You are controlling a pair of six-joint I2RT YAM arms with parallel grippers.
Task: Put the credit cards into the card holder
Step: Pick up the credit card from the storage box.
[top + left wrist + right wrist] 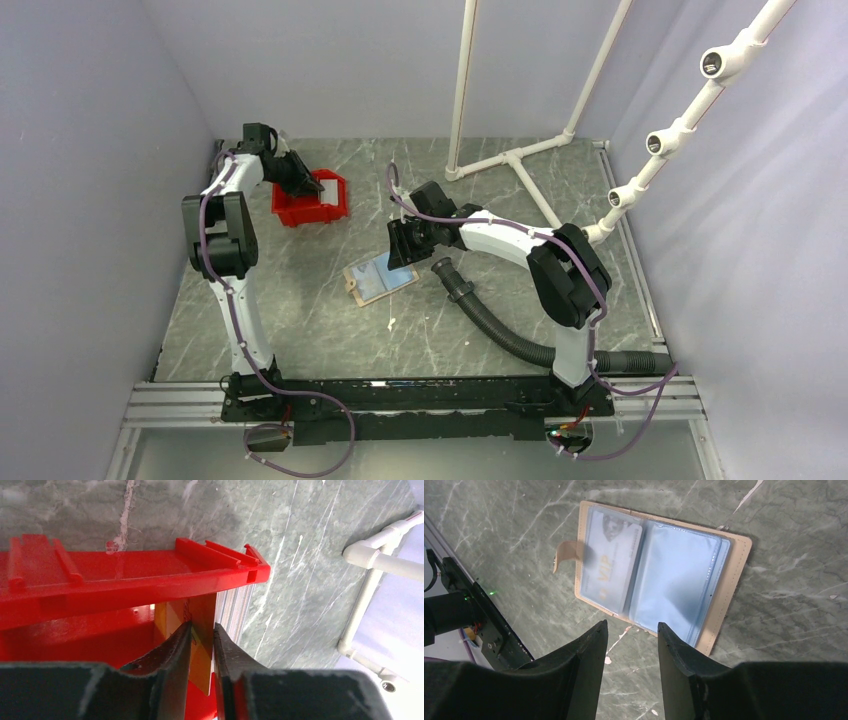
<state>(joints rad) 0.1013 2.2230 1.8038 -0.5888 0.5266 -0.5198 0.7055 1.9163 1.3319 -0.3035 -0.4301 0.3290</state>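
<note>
A gold-brown credit card (202, 615) stands on edge inside the red bin (125, 580), at the bin's right end. My left gripper (202, 630) reaches into the bin (312, 205) with its jaws narrow around this card, which sits slanted in the small gap between them. The tan card holder (736, 580) lies open on the table (378, 280), and a pale blue-grey credit card (609, 565) marked VIP sits in its left clear pocket. My right gripper (632, 626) hovers open over the holder's far edge, holding nothing; it shows beside the holder (405, 245).
A black corrugated hose (490, 315) curves across the table right of the holder. A white pipe frame (510, 160) stands at the back right. A metal rail (400, 400) runs along the near edge. Grey walls close in both sides.
</note>
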